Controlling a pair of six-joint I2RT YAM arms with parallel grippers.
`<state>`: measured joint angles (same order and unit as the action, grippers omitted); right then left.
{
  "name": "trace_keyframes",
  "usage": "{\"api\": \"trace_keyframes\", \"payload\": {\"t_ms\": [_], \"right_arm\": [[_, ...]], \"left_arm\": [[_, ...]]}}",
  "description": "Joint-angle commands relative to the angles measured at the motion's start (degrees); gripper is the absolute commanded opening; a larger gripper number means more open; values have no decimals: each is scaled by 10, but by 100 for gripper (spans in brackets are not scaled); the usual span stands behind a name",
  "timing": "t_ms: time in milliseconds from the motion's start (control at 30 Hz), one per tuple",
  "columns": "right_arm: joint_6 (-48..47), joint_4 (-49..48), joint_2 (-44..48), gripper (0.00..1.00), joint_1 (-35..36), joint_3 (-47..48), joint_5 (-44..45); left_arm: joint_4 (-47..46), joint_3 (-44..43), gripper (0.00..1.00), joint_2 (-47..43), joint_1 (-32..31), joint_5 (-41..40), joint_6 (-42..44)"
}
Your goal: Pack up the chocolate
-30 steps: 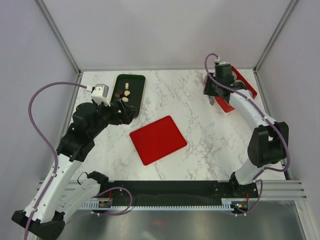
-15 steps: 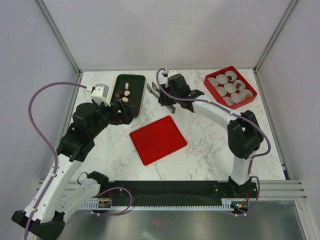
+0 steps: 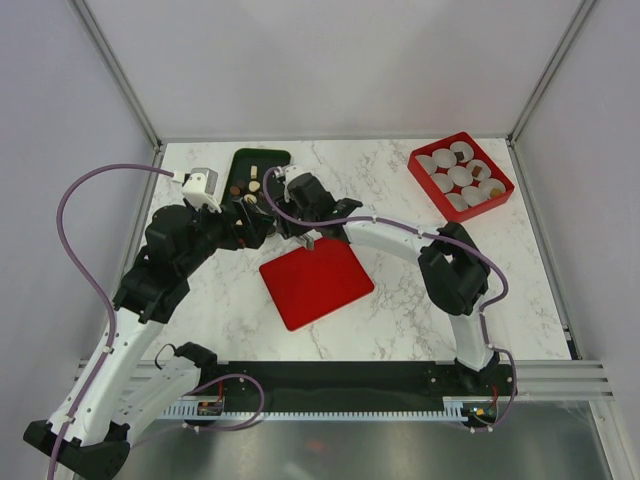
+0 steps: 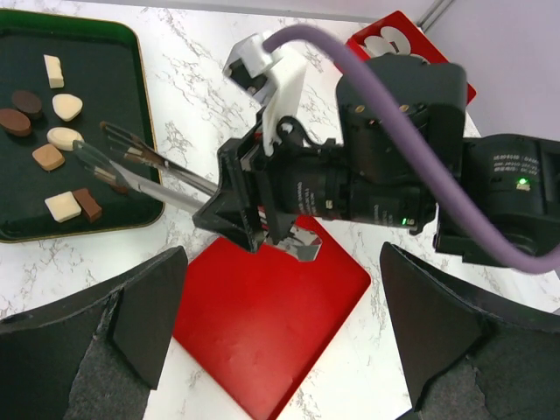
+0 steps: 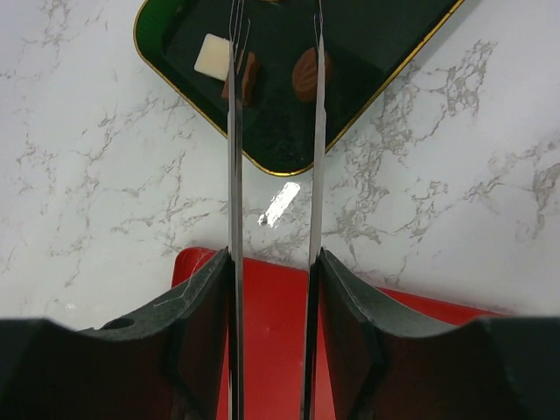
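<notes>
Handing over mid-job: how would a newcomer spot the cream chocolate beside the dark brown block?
On the table, find the dark green tray far left, then its end nearest the red panel. The cream chocolate there is square, against a dark brown block.

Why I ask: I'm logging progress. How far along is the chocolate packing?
Done: the red box is lined with paper cups; a couple seem to hold a piece. In hand: the right gripper holds the tongs, tips apart over the dark tray, nothing pinched; the left gripper is open. Left: about eight chocolates on the tray; the red lid lies off the box.
</notes>
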<state>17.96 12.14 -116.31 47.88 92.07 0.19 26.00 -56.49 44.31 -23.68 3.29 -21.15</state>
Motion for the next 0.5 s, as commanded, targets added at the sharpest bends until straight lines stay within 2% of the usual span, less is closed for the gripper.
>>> {"api": "trace_keyframes", "payload": {"t_ms": [0, 467], "right_arm": [[-10, -19, -10, 50, 8, 30, 30], [-28, 17, -44, 53, 31, 51, 80]], "left_arm": [[-26, 0, 100, -5, 3, -3, -8], [-26, 0, 100, -7, 4, -2, -8]]}}
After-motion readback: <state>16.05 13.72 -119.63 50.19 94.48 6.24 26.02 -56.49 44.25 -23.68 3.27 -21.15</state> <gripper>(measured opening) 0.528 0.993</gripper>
